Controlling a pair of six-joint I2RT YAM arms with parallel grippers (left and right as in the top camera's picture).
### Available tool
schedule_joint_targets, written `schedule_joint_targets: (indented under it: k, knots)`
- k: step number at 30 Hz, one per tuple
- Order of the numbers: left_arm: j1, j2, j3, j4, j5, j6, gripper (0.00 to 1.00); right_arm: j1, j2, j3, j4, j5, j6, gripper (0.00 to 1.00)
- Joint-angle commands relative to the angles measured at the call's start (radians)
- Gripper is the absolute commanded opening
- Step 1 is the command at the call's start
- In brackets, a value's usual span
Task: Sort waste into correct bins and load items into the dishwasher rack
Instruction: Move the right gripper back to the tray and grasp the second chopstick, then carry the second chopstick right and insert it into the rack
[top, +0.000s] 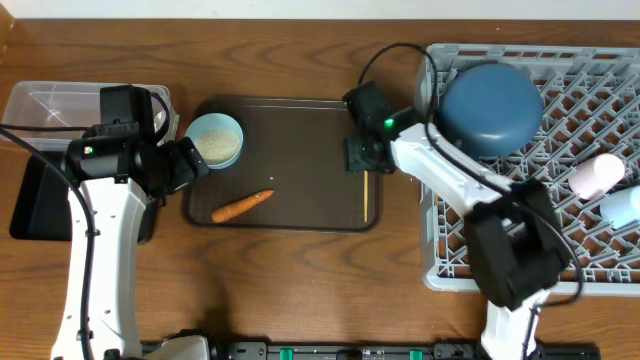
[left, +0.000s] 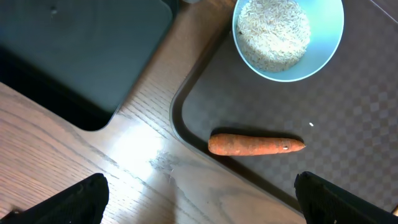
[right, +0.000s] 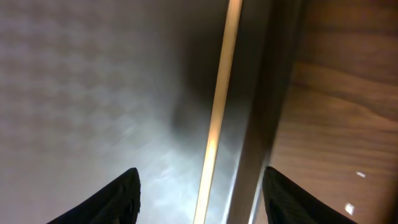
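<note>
A small light blue bowl (top: 215, 140) holding white rice (left: 275, 28) stands at the brown serving tray's left end, with the orange carrot (top: 243, 205) lying below it. My left gripper (top: 186, 166) is open and empty over the tray's left rim. In the left wrist view its fingers (left: 199, 208) straddle bare wood just short of the carrot (left: 256, 144). My right gripper (top: 360, 155) is open and low over a wooden chopstick (top: 366, 196) by the tray's right rim; the chopstick (right: 219, 112) runs between its fingers (right: 202, 205). The dark blue bowl (top: 490, 108), pink cup (top: 597, 175) and light blue cup (top: 625, 205) sit in the grey rack (top: 470, 270). Wrapper and tissue are not visible.
The clear tub (top: 50, 100) stands at the far left, with the black tray (top: 35, 205) in front of it, partly under my left arm; it also shows in the left wrist view (left: 74, 56). The brown serving tray (top: 300, 130) lies between the arms.
</note>
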Motion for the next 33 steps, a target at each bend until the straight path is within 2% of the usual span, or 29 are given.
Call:
schedule_joint_targets:
  k: [1,6,8,11,13,14,20,27,33]
  knots:
    - [0.005,-0.003,-0.006,-0.006,-0.012,-0.006,0.98,0.008,0.049,0.003,0.011,0.021,0.037,0.6]
    - [0.005,-0.003,-0.006,-0.006,-0.012,-0.006,0.98,0.013,0.091,0.003,0.018,0.003,0.037,0.57]
    - [0.005,-0.003,-0.006,-0.006,-0.012,-0.006,0.98,0.015,0.101,0.003,0.018,0.01,0.037,0.52]
    - [0.005,-0.003,-0.006,-0.006,-0.012,-0.006,0.98,0.015,0.106,0.003,0.013,0.016,0.037,0.38]
    - [0.005,-0.003,-0.006,-0.006,-0.012,-0.006,0.98,0.015,0.106,0.003,0.007,0.029,0.055,0.22]
    - [0.005,-0.003,-0.006,-0.006,-0.012,-0.006,0.98,0.015,0.106,0.003,0.003,0.035,0.072,0.17]
    - [0.005,-0.003,-0.006,-0.006,-0.012,-0.006,0.98,0.016,0.106,0.003,0.001,0.033,0.116,0.02]
    - [0.005,-0.003,-0.006,-0.006,-0.012,-0.006,0.98,0.007,0.066,0.058,-0.059,-0.024,0.115,0.01]
    - [0.005,-0.003,-0.006,-0.006,-0.012,-0.006,0.98,-0.045,-0.085,0.175,-0.195,0.0,0.08,0.01]
